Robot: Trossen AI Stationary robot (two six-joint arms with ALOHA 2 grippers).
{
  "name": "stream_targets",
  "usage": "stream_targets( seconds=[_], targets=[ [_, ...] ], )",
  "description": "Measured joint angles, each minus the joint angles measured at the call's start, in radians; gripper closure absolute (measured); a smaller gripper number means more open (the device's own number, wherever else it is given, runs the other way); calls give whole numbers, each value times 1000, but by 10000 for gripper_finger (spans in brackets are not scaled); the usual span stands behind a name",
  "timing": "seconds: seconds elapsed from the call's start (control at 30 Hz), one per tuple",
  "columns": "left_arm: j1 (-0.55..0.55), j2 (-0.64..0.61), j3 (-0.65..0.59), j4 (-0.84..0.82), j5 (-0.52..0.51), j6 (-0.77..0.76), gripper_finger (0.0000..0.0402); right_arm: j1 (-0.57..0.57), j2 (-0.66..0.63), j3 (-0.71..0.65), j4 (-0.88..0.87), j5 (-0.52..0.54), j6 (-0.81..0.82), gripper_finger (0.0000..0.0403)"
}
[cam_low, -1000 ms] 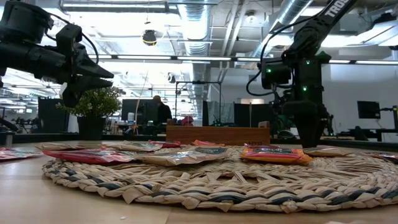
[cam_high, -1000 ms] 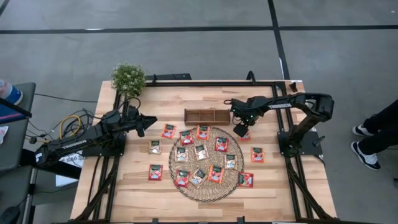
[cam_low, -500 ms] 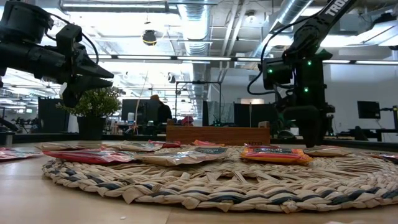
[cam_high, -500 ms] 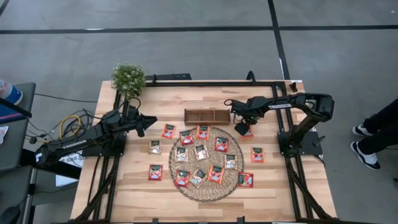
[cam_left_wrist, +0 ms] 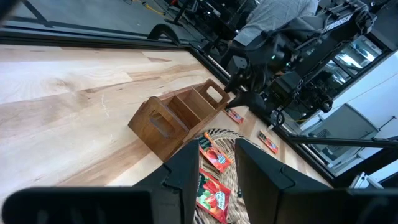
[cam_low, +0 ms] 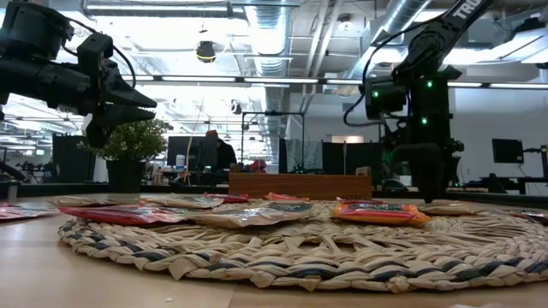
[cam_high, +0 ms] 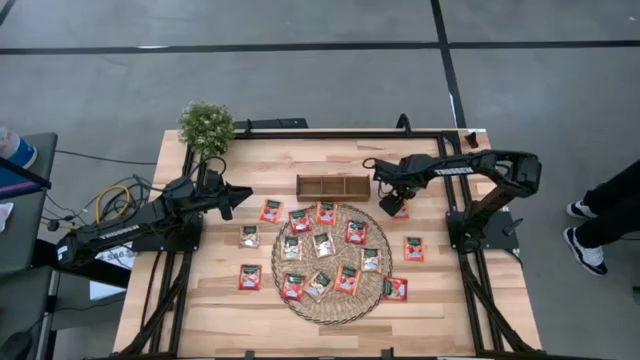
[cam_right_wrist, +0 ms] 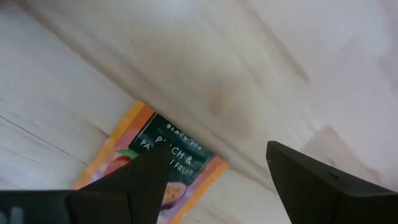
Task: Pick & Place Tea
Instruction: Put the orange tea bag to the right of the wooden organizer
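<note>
Several red-orange tea sachets lie flat on the round woven mat [cam_high: 335, 262], and more lie on the bare wood around it. One sachet [cam_high: 402, 212] [cam_right_wrist: 169, 163] rests on the table just right of the wooden tray [cam_high: 333, 186]. My right gripper [cam_high: 392, 205] [cam_right_wrist: 217, 180] [cam_low: 431, 195] hangs open over it, pointing down, with one finger above the sachet's edge and the other over bare wood. My left gripper [cam_high: 236, 200] [cam_left_wrist: 222, 177] waits open above the table's left side, pointing level toward the tray, with nothing between its fingers.
A small potted plant [cam_high: 206, 125] stands at the far left corner. Cables [cam_high: 115, 200] lie off the table's left edge. A person's legs [cam_high: 600, 215] show beside the right edge. Bare wood lies between the tray and the far edge.
My right gripper has turned a little about its wrist and shifted slightly toward the table's right edge, staying open over the sachet beside the tray. That sachet shows more from above than before.
</note>
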Motion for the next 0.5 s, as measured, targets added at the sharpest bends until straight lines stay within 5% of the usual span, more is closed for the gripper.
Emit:
stream_targets(
  seconds=[0.5],
  targets=[
    [0,0,0,0,0,-1,306,15,-52,8,-7,-27,-289,143]
  ],
)
